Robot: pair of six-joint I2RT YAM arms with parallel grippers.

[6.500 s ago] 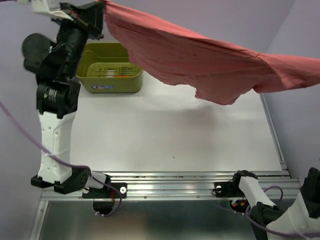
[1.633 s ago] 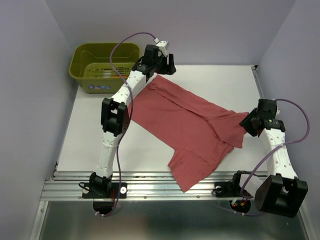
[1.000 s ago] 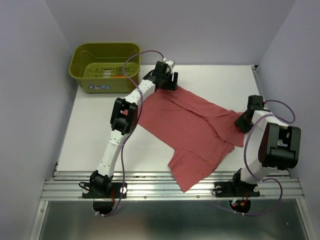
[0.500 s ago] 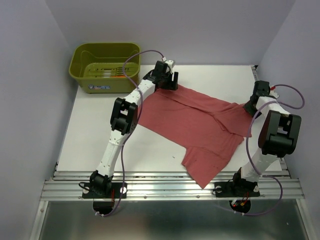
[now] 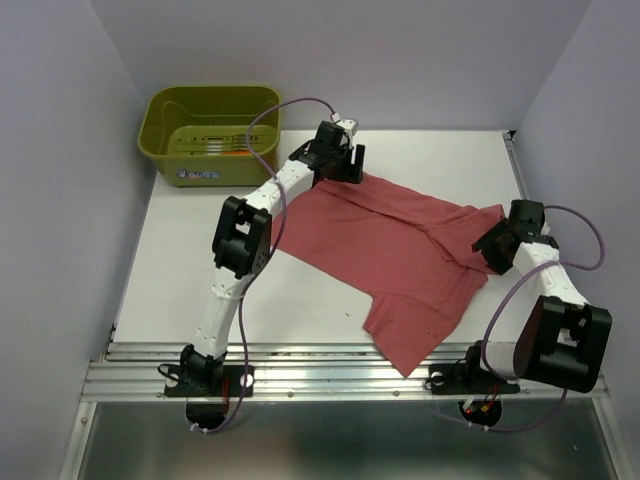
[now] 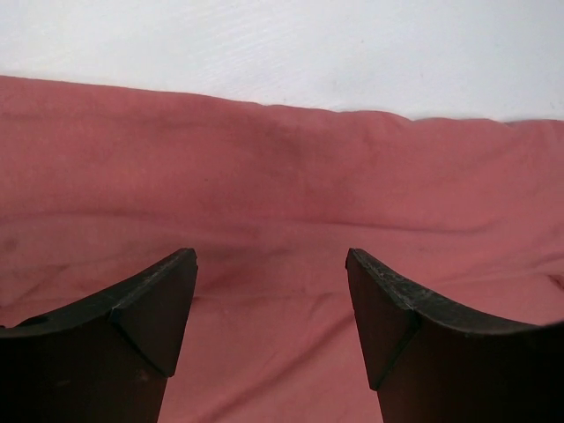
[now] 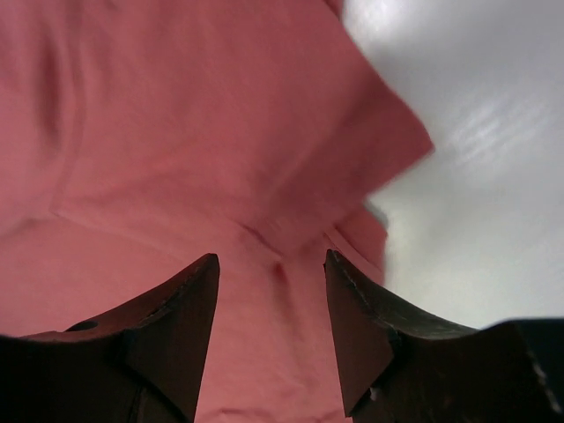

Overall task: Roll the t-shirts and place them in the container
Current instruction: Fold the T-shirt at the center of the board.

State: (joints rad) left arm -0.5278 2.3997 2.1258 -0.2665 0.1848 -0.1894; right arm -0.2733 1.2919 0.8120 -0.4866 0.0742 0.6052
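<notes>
The left gripper stood with its jaws apart and nothing between them, its fingers poised just over the rose-red t-shirt. The wrist view showed the cloth's far edge straight ahead, with bare table beyond it. From above, this gripper sat at the shirt's far-left corner, the arm stretched well out from its base.

The right gripper was likewise spread and empty, hanging over a doubled flap of the same cloth near the shirt's right edge. In the top view it hovered at the right end of the shirt.

The shirt lay spread on the table but not flat. Its long axis ran diagonally from the far-left corner down to a flap reaching the near edge, and creases crossed the middle. So the cloth lay nearward and rightward of the left gripper, leftward and nearward of the right — each arm nearest its own end.

Rolling had not begun; the right-hand fold probably needed smoothing first. The olive basket stood at the far-left corner, well apart from the shirt.
</notes>
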